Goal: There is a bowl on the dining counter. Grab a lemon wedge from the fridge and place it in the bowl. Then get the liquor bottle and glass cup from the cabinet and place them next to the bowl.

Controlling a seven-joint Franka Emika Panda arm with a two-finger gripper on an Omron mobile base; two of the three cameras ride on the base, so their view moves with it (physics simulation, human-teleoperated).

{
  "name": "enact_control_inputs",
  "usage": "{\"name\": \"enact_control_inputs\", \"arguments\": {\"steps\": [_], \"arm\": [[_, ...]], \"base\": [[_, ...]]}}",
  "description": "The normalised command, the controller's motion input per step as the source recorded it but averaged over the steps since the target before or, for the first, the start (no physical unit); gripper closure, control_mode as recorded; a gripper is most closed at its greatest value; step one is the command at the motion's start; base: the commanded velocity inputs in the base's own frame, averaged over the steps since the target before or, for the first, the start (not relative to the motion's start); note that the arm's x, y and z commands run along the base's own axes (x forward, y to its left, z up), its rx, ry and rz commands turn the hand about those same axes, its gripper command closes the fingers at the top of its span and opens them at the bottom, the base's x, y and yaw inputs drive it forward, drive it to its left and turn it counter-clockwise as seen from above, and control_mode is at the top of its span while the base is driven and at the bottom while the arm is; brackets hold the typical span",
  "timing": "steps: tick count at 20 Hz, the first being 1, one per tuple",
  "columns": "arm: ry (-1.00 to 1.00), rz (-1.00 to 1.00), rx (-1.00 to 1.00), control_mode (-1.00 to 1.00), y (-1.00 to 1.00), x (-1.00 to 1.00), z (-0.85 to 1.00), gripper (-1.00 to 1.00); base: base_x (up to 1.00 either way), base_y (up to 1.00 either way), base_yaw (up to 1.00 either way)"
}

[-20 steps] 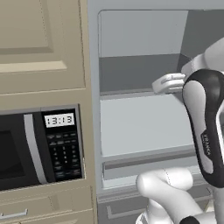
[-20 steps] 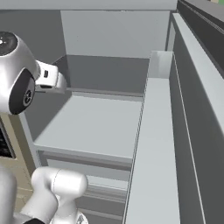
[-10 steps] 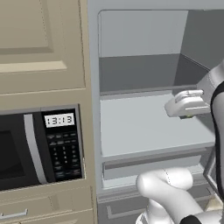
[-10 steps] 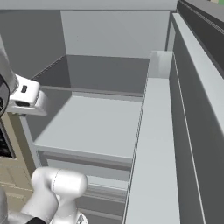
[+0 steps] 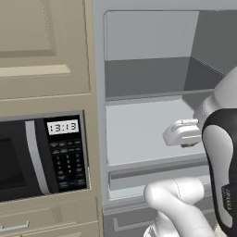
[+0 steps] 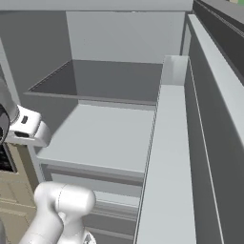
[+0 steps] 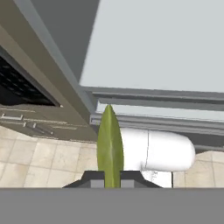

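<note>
A thin yellow-green lemon wedge [image 7: 109, 144] stands upright between my dark fingertips, and my gripper [image 7: 110, 177] is shut on it. The hand view looks down past it at the front lip of a pale grey fridge shelf [image 7: 166, 57] and the tiled floor. My white hand [image 5: 183, 134] hangs just in front of the lower shelf of the open fridge [image 5: 148, 78], low on its right side. From the right base view the hand [image 6: 28, 128] sits at the fridge's left edge. The bowl, dining counter, liquor bottle, glass cup and cabinet are out of view.
The fridge door [image 6: 171, 157] stands open along the right, its inner shelf rail running toward me. A black microwave [image 5: 41, 157] with a lit clock is set in beige panelling [image 5: 41, 46] left of the fridge. A bottom drawer front [image 5: 134, 176] lies below the shelf.
My hand has come down from the upper shelf level and drawn back toward the fridge's front edge, still holding the lemon wedge. The fridge and microwave have not moved.
</note>
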Motion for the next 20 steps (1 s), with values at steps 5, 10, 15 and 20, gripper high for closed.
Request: {"name": "enact_control_inputs", "arguments": {"steps": [5, 10, 15, 20], "arm": [[0.12, -0.03, 0.0, 1.0, 0.01, 0.05, -0.01, 1.0], [0.0, 0.0, 0.0, 1.0, 0.0, 0.0, 0.0, 1.0], [0.0, 0.0, 0.0, 1.0, 0.0, 0.0, 0.0, 1.0], [0.0, 0.0, 0.0, 1.0, 0.0, 0.0, 0.0, 1.0]], "base": [[-0.03, 0.0, 0.0], [-0.89, 0.0, 0.0], [-1.0, 0.0, 0.0], [-1.0, 0.0, 0.17]]}}
